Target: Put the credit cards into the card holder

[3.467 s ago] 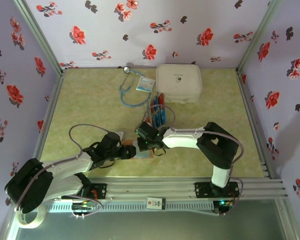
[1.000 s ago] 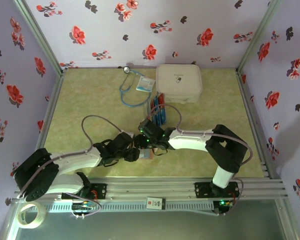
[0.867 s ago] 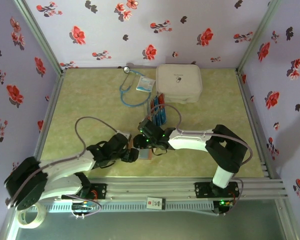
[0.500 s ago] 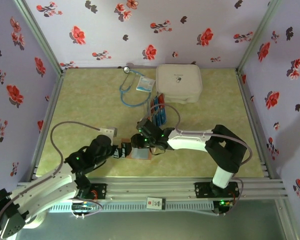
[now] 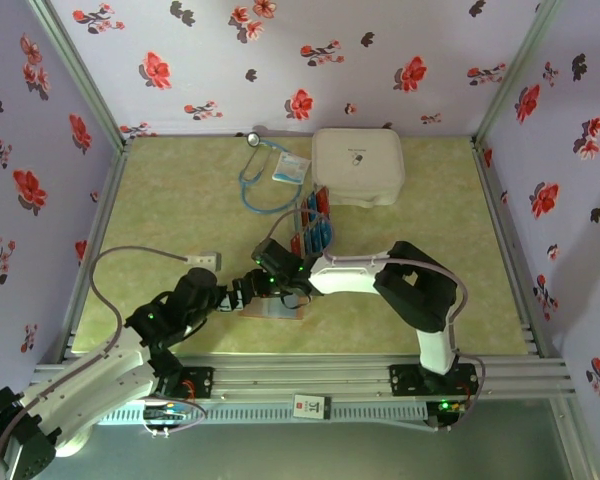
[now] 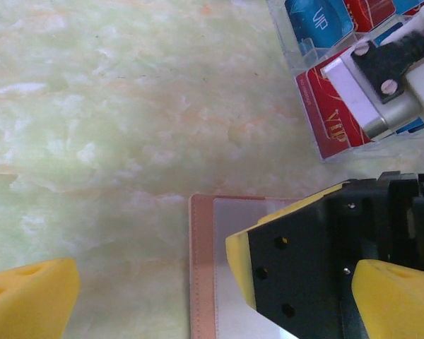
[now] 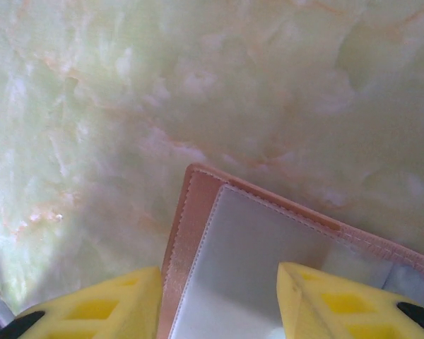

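Note:
The tan card holder [image 5: 280,311] lies flat near the table's front, its clear sleeve [image 7: 261,261] facing up. My right gripper [image 5: 263,283] hovers over its left corner, and its yellow fingers [image 7: 92,304] stand apart, open, with nothing held. My left gripper [image 5: 237,297] sits just left of the holder [image 6: 203,268], wide open and empty. In the left wrist view the right gripper's black body [image 6: 318,275] covers part of the holder. The credit cards [image 5: 315,230], blue [image 6: 314,18] and red [image 6: 336,123], stand in a clear tray beyond the holder.
A large white case [image 5: 358,165] stands at the back. A stethoscope [image 5: 263,175] and a white-and-blue packet [image 5: 292,168] lie left of it. Floral walls enclose the green marbled table [image 5: 170,210], which is bare along its left edge.
The left gripper rose and moved a little left, and its jaws opened wide. The right gripper slid left over the holder and its fingers spread a little.

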Tool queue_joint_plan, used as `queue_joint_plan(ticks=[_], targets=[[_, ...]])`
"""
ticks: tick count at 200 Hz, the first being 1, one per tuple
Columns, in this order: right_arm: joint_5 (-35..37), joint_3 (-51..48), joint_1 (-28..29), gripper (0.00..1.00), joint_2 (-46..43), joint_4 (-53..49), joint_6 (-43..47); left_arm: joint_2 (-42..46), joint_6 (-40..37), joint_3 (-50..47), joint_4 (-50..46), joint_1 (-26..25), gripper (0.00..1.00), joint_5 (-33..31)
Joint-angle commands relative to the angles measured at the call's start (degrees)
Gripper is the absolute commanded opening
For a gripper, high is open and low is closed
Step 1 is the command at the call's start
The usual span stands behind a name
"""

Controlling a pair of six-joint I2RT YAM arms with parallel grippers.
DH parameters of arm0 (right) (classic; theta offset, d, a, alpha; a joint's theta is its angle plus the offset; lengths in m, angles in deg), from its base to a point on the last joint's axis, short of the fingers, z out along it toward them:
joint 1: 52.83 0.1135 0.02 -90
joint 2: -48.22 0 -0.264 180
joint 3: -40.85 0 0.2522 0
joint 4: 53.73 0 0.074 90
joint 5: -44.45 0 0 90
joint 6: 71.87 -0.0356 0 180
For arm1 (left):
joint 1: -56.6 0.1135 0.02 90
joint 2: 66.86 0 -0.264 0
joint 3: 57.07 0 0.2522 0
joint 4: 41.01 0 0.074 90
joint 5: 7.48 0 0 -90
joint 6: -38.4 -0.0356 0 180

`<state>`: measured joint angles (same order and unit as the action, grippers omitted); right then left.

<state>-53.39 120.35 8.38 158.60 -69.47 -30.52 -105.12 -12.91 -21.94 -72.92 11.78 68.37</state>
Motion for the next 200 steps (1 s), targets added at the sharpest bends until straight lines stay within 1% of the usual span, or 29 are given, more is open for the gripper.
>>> queue_joint_plan(ticks=[1,17,46,74,100,119,152,183,200], targets=[[-0.6,1.4,0.8,0.47,-1.4,-2.1,0.8,-0.4,1.0,0.2,0.7,0.5,1.0,-0.2],[0.1,0.9,0.7,0.48,-4.6,-3.6,1.8,-1.1,1.2,0.3,0.8,0.7,1.0,0.1],[3.4,-1.2,0.4,0.51,-12.1,-7.8,3.9,-3.2,1.6,0.6,1.2,0.6,1.0,0.3],[8.5,-5.3,-0.1,0.51,-18.6,-14.4,5.3,-5.9,1.7,1.3,1.7,0.7,1.0,1.1],[14.7,-9.3,-0.3,0.51,-23.8,-20.6,5.9,-9.3,1.6,2.2,2.4,0.8,1.0,2.2],[18.3,-12.4,-0.5,0.51,-27.0,-23.3,6.1,-12.1,1.5,3.1,2.8,0.7,1.0,2.7],[18.3,-16.2,-2.1,0.51,-28.1,-22.8,6.0,-16.8,1.0,4.7,3.5,0.8,1.0,3.6],[16.7,-17.6,-2.6,0.49,-25.7,-20.2,5.9,-19.8,0.6,5.7,4.5,0.8,1.0,4.5],[16.1,-17.7,-2.9,0.46,-23.9,-18.8,5.8,-21.2,0.5,6.1,5.1,0.8,1.0,4.9]])
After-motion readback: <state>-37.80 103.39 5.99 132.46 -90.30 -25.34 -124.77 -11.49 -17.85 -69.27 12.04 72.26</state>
